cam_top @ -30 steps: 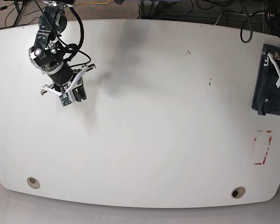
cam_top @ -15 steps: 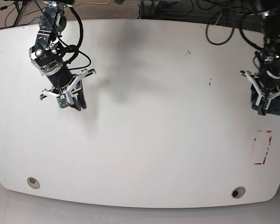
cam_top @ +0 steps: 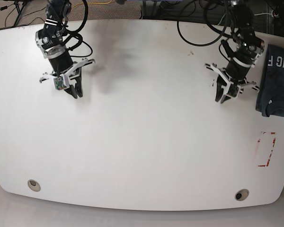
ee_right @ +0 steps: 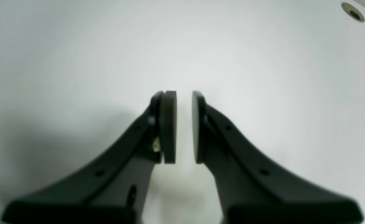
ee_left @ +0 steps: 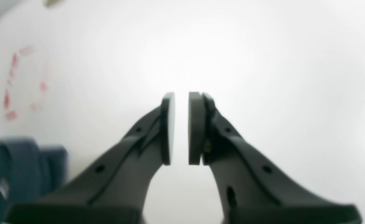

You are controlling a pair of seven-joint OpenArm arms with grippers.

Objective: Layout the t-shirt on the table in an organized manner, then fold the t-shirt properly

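Two arms hang over the table (cam_top: pixel 142 142), neither holding anything. Toward the far left corner, the right gripper (cam_top: pixel 75 92) points down at bare white surface; in its wrist view the pads (ee_right: pixel 169 124) stand a narrow slit apart with nothing between them, and a round metal grommet (ee_right: pixel 353 12) shows at the top right. Two grommets sit along the near edge of the table, one near the left corner (cam_top: pixel 33 184) and one near the right corner (cam_top: pixel 241 194). Further right, near the far edge, the left gripper (cam_top: pixel 221 97) also hangs with its jaws nearly closed and empty. Beside the right edge lies a red-and-white marking (cam_top: pixel 266 149). At the far right edge lies the t-shirt (cam_top: pixel 276 85), folded into a compact dark blue bundle with white lettering showing, just beside the left gripper but not touching it.
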